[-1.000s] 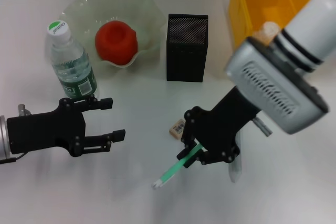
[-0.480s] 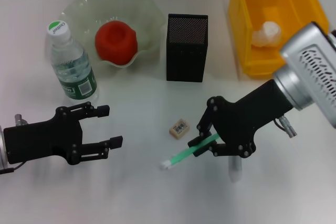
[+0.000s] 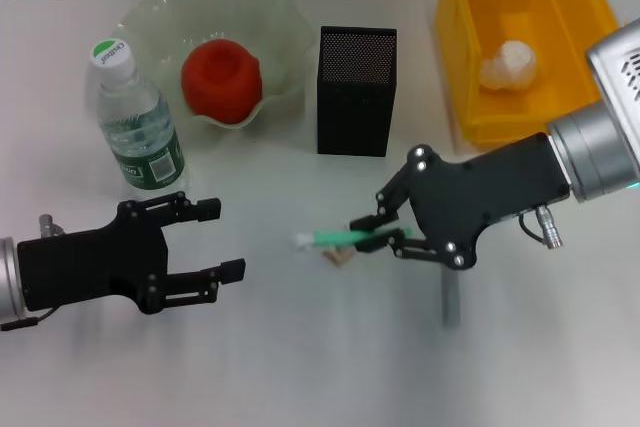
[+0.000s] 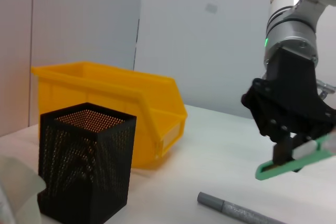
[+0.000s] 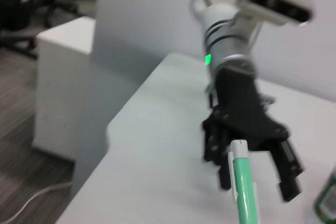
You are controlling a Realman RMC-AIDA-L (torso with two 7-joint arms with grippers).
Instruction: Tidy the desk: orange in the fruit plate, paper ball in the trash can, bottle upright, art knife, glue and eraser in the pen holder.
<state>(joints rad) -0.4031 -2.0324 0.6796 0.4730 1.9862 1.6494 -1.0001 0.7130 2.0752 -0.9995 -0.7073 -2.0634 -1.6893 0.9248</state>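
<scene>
Red-orange orange [image 3: 221, 80], pale-green fruit plate [image 3: 285, 27], yellow trash can [image 3: 480, 57], black pen holder [image 3: 355, 107] (fine mesh)

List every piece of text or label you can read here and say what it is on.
"Cestbon": green print on the white cap of the bottle, read with some doubt.
Green label on the bottle: print too small to read.
Eraser: mostly hidden under the green art knife held in the right gripper; nothing readable.
</scene>
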